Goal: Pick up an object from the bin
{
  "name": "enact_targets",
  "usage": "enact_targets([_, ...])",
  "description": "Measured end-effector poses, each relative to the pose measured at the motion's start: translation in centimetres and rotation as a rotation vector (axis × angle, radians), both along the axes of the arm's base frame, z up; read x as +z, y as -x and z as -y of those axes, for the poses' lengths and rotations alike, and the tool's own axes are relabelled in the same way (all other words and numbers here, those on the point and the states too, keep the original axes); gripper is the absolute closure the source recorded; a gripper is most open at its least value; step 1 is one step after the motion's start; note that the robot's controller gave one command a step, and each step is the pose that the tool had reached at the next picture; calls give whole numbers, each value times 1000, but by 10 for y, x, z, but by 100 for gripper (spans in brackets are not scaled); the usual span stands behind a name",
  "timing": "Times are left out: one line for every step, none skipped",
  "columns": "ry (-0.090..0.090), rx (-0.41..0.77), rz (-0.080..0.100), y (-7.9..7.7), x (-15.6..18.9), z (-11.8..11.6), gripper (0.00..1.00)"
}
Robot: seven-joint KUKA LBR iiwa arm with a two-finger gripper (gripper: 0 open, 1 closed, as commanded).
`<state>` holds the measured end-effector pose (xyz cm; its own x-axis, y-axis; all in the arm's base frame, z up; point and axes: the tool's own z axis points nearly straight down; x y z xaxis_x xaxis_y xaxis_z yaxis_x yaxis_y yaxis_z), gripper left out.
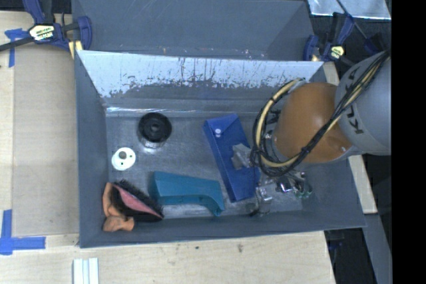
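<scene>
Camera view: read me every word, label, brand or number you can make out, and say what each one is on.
"KU": black letters on the side of the grey arm; the rest cannot be read.
Blue box: small pale marks, too small to read.
Teal block, black knob, white disc: no text to be seen.

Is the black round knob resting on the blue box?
No, the black knob sits left of the blue box, with a gap between them.
</scene>
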<state>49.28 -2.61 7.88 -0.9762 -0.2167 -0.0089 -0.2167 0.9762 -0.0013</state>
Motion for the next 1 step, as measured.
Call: enact_targets([-2,328,-32,-35,-9,15,100])
